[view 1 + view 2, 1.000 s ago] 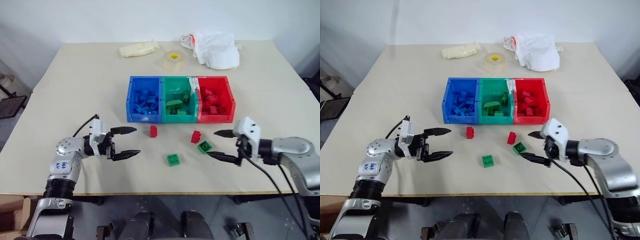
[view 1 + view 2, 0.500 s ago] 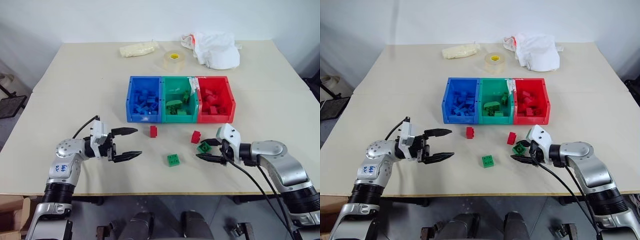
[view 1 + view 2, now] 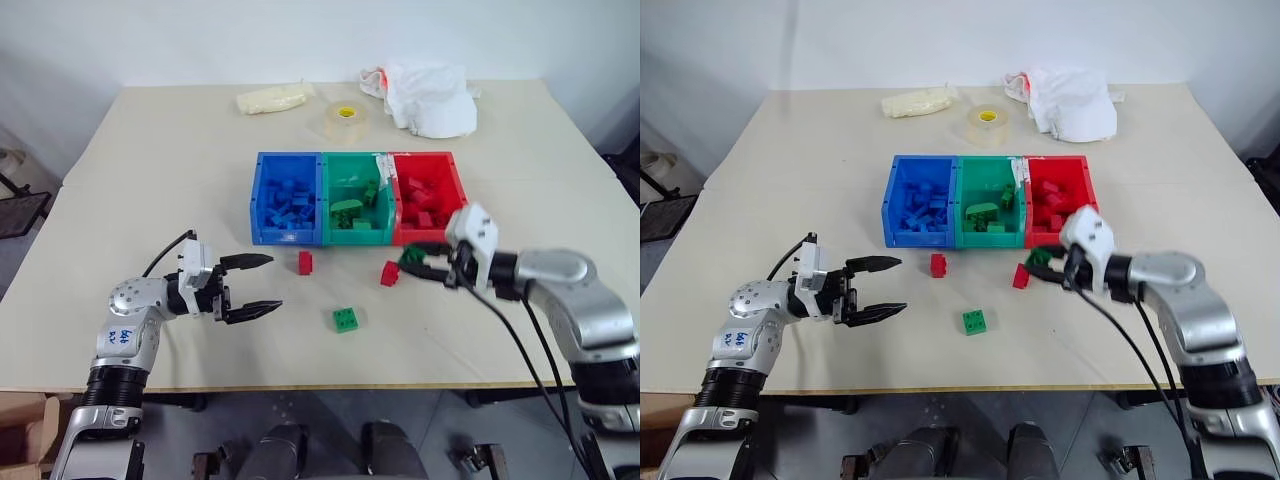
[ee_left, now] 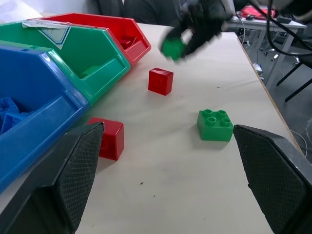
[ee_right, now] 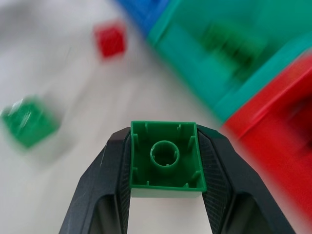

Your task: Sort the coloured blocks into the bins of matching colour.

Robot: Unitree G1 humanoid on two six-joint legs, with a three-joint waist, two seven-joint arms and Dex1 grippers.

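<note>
1. My right gripper (image 5: 165, 195) is clamped on a green block (image 5: 165, 157). The two pads press its opposite side walls and its hollow underside faces my wrist camera. A side grip keeps the block square between the fingers, so I judge it should fall cleanly once released.

2. The block hangs clear of the table (image 3: 150, 180), just short of the bins' (image 3: 360, 240) front wall. The green bin (image 3: 352, 235) lies ahead of my right fingertips and a little to their left; the red bin (image 3: 432, 238) is nearest them. It must still rise to pass over the rim, I judge.

3. My left gripper (image 3: 250, 285) stands wide open with nothing in it, its fingers pointing level across the table. It is parked clear of the right arm's path, ready for the next pick.

4. Loose pieces on the table: one red block (image 3: 306, 262) just beyond my left fingertips, near the blue bin (image 3: 288, 238); a second red block (image 3: 390, 273) just below and beside my right fingertips; a green block with four studs (image 3: 346, 319) lying between my two grippers.

5. All three bins already hold blocks of their own colour.

6. Judgement: transport step, drop into green not yet made. Risk: the red bin is close beside the target, so releasing too soon would misfile the piece.
</note>
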